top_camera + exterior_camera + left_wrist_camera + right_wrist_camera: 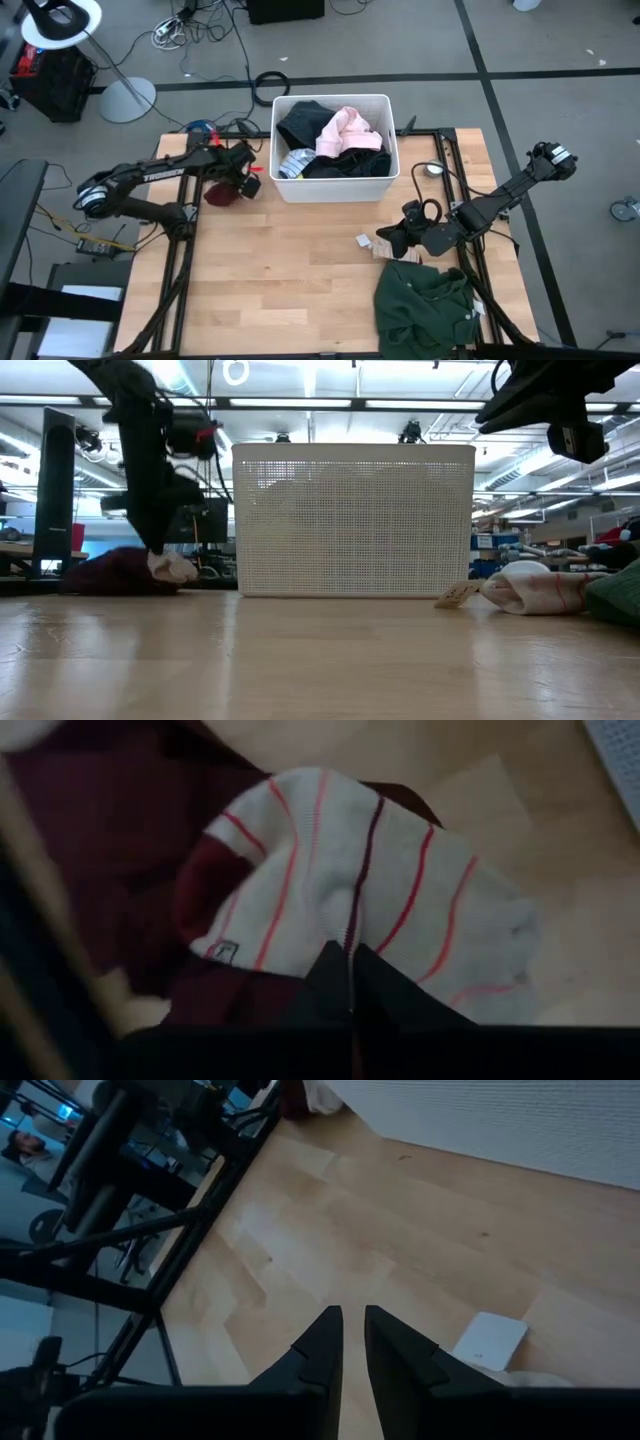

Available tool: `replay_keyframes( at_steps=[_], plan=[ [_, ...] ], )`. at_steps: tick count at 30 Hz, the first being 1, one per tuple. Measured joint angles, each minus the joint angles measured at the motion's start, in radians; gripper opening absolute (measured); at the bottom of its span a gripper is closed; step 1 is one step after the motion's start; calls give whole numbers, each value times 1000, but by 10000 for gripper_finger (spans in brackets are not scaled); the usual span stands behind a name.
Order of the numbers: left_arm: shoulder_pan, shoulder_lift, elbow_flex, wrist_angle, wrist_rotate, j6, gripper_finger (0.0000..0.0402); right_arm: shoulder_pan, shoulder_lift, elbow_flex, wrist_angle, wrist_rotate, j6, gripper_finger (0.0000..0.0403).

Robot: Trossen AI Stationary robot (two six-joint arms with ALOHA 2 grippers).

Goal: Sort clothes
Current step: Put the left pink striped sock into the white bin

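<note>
A white sock with red stripes (360, 890) lies on a maroon piece (220, 192) left of the white bin (280, 190). My left gripper (243, 180) stands over them, shut on the sock. The bin holds black tops (300, 125), a pink piece (345, 130) and a striped sock (296, 163). My right gripper (388, 240) hovers, slightly open and empty, above the table right of centre, over another striped sock (535, 588) with a paper tag (362, 240). A dark green top (425, 305) lies bunched at the near right edge. My left gripper pinches the striped sock at one edge (345, 945) between its two shut fingers, coming from above and pointing down. The sock (172, 567) sits low, on the maroon piece (115, 572) and the table top.
The bin's mesh wall (350, 520) stands just right of my left gripper. Bare wood (280, 280) fills the table's middle and near left. Cables and a lamp base (125, 98) lie on the floor beyond the far edge.
</note>
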Motion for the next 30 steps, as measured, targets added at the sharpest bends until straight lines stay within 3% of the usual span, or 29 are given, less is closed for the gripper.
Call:
replay_keyframes(
  at_steps=[13, 20, 30],
  plan=[
    [-48, -227, 237, -138, -54, -27, 0, 1, 0, 0, 4, -8, -20, 47],
    [-76, -244, 381, -181, -85, -26, 0, 1, 0, 0, 4, -12, -31, 48],
    [-79, -243, 396, -257, -12, -22, 12, 1, 0, 0, 8, -42, -47, 48]
  ],
)
